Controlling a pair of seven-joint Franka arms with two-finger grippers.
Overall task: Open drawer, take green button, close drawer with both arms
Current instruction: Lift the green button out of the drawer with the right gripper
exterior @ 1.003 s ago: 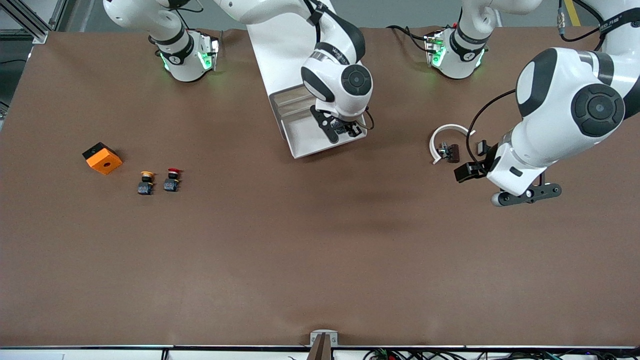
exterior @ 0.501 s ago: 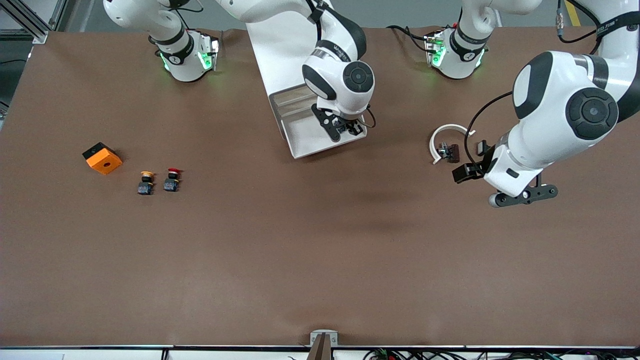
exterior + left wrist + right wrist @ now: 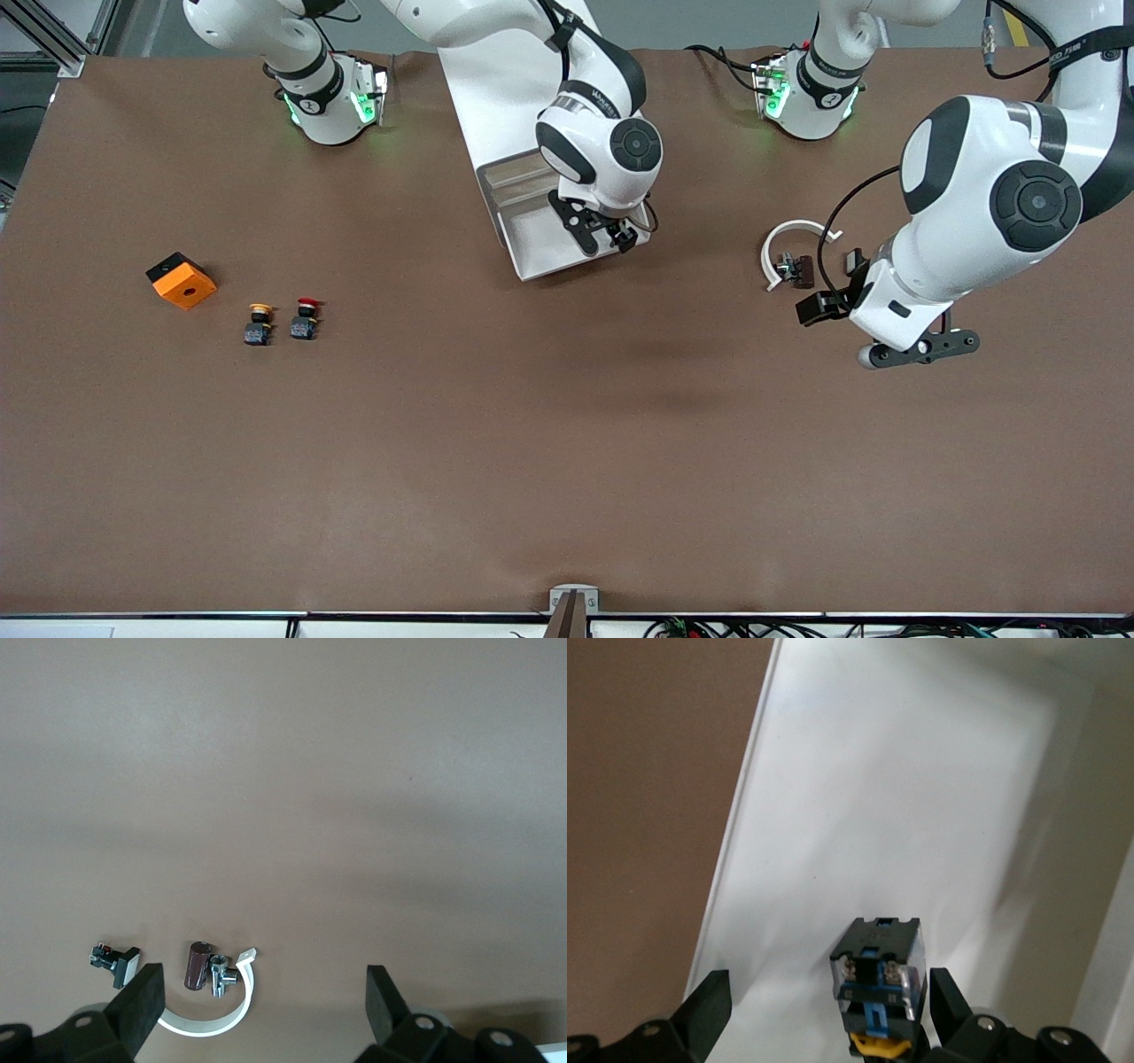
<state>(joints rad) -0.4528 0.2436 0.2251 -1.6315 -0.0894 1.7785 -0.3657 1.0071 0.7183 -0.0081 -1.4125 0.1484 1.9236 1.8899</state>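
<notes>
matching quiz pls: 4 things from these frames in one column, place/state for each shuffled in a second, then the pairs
1. right hand
2. left hand
3. button
4. orange block

a. open, over bare table beside the white ring
b. in the open drawer, between open fingers
c. on the table toward the right arm's end
d. open, over the drawer

Pairs: 1-d, 2-a, 3-b, 4-c

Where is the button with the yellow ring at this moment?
The button lies in the open white drawer, between the open fingers of the right gripper, as the right wrist view shows. In the front view that gripper hides it.
</notes>
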